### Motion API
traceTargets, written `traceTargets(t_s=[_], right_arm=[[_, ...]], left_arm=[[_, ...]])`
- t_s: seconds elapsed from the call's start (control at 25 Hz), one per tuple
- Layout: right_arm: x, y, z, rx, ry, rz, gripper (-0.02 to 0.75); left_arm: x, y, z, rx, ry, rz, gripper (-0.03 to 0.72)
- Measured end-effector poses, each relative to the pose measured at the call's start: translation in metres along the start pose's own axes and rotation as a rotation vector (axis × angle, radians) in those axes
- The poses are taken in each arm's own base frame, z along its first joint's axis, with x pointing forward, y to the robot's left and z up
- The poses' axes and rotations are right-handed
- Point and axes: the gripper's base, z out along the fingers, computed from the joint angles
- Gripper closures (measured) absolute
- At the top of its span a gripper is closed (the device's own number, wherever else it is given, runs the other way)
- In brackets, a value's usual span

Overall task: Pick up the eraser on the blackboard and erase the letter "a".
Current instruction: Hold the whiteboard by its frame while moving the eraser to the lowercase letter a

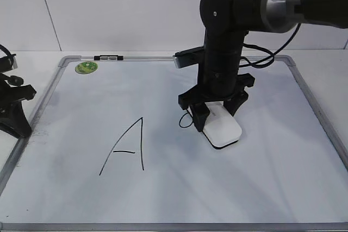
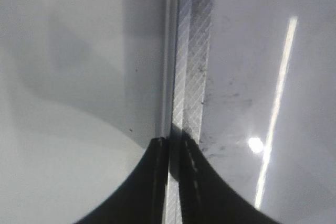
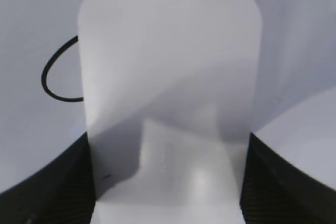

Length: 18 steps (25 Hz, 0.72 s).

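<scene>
- On the blackboard [image 1: 261,188], a white dry-erase board in a silver frame lying flat, the eraser [image 1: 224,129] sits a little right of centre, at about 3 o'clock from the big capital "A" [image 1: 126,148].
- The right gripper [image 1: 217,113] stands over the eraser with one finger on each long side; in the right wrist view the dark fingers [image 3: 58,182] press against both edges of the white block [image 3: 168,77], so the jaws are gripping the eraser across its width, probably so the felt face stays flat on the board.
- The letter "a" [image 1: 186,119] shows only as a thin black loop just at 9 o'clock of the eraser and partly behind the gripper; the right wrist view shows the same curve [image 3: 55,80] running under the eraser's left edge.
- My judgement: the pick is made and the wipe over the loop is the step in hand, a short sideways pass towards 9 o'clock.
- The left gripper [image 2: 170,182] rests at the board's left frame [image 2: 191,77], fingers closed together on nothing, well apart from the work.
- A green sticker [image 1: 86,67] and a small clip [image 1: 109,57] sit at the 11 o'clock corner, clear of the wiping path.
</scene>
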Motion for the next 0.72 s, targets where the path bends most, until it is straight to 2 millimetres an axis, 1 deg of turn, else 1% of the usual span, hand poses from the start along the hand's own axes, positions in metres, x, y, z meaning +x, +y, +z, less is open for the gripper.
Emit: traceTargets(t_s=[0.72], right_arm=[[-0.0005, 0.0080, 0.0004, -0.097, 0.001, -0.015, 0.206]], left_arm=[[0.0000, 0.0000, 0.0000, 0.000, 0.000, 0.000, 0.654]])
